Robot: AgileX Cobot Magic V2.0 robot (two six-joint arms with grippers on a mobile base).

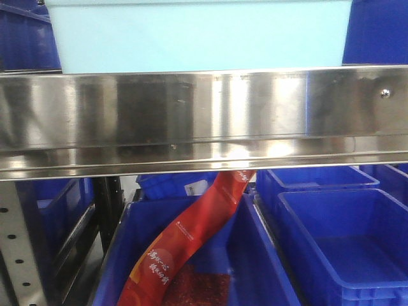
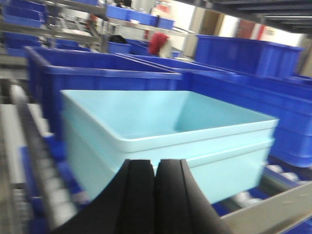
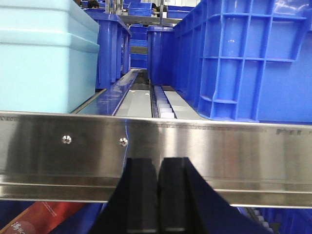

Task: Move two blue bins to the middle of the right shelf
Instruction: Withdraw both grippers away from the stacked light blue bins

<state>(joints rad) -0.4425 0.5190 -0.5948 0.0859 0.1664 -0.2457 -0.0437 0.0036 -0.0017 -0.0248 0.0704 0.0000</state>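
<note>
Two pale blue bins sit nested one inside the other on a roller shelf, the upper bin (image 2: 146,122) inside the lower bin (image 2: 234,168). In the front view the pale bin wall (image 1: 197,35) stands just behind the shiny steel shelf rail (image 1: 204,108). My left gripper (image 2: 156,168) is shut with nothing in it, just in front of the bins' near wall. In front of the steel rail (image 3: 219,146), my right gripper (image 3: 158,165) is also shut and empty. The pale bin (image 3: 44,58) lies up to its left.
Dark blue crates (image 2: 248,53) surround the pale bins, and one (image 3: 243,58) stands right of a roller lane (image 3: 163,105). Below the rail are more dark blue crates (image 1: 344,236), a red bag (image 1: 191,242) hanging into one, and a perforated upright (image 1: 19,242).
</note>
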